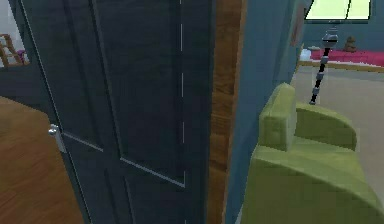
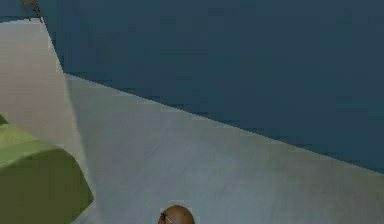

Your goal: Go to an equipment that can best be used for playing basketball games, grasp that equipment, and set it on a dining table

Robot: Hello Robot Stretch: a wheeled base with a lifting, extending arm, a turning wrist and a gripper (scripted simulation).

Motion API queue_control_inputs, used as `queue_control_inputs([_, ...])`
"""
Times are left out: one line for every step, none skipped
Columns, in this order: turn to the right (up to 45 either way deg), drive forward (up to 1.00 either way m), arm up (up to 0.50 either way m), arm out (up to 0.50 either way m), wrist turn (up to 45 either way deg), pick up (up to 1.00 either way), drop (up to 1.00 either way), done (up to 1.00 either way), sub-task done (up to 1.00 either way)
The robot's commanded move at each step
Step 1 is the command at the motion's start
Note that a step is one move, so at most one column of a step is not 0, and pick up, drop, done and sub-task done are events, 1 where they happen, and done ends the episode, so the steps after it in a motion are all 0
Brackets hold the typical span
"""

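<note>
Dark panelled door (image 1: 120, 90) close ahead — green armchair (image 1: 300, 150) beside it, blue wall (image 2: 230, 60), pale floor (image 2: 220, 160).

Brown ball (image 2: 177, 215), green armchair (image 2: 35, 185), blue wall (image 2: 230, 60)

A lived-in home

A dark panelled door (image 1: 120, 90) with a metal handle (image 1: 55, 135), wooden floor (image 1: 25, 165), a green armchair (image 1: 305, 160), a floor lamp (image 1: 320, 72) and deep blue walls (image 2: 230, 60) mark a house's bedroom.
</note>
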Motion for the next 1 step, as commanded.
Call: queue_control_inputs([0.0, 0.00, 0.00, 0.00, 27.0, 0.00, 0.00, 0.00, 0.00])
